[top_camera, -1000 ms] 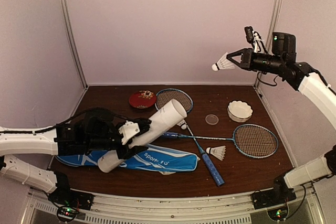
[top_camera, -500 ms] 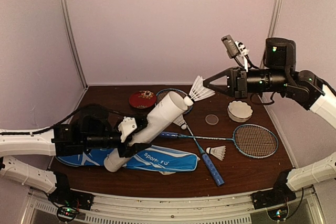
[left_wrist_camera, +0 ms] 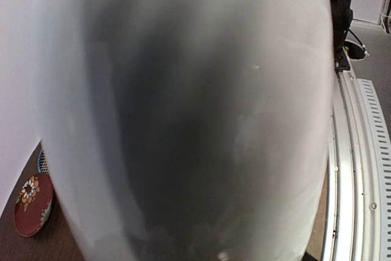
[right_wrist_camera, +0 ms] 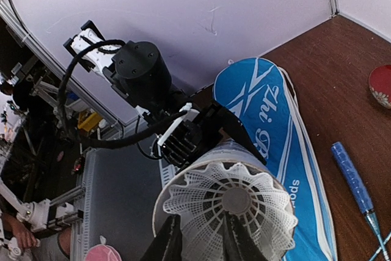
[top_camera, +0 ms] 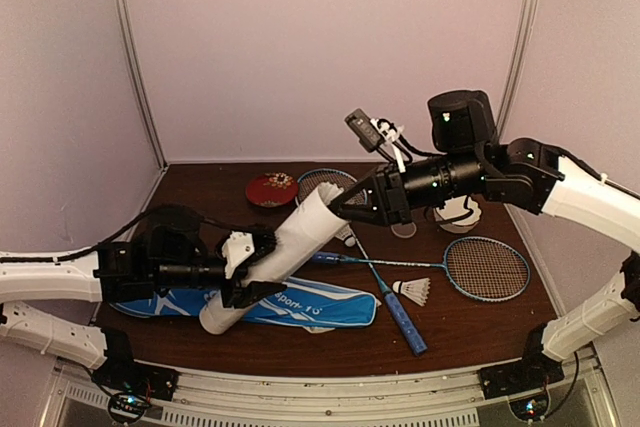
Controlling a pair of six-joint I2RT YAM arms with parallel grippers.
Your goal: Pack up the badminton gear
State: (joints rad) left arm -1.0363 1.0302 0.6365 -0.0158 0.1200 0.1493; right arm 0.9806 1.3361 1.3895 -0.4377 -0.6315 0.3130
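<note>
Shuttlecock point(right_wrist_camera: 226, 209) in tube point(top_camera: 300, 237) mouth, right end effector point(right_wrist_camera: 201, 221) slightly parted at its skirt, left end effector point(top_camera: 245, 269) clamping tube

The right gripper point(top_camera: 347, 199) has swung down from high by the right wall to the raised open end of the long white tube point(top_camera: 280, 252). The shuttlecock point(right_wrist_camera: 223, 203) it carried in mid-air now sits in that mouth, cork inward. The tube now tilts a little steeper in the left gripper point(top_camera: 245, 262).
</note>
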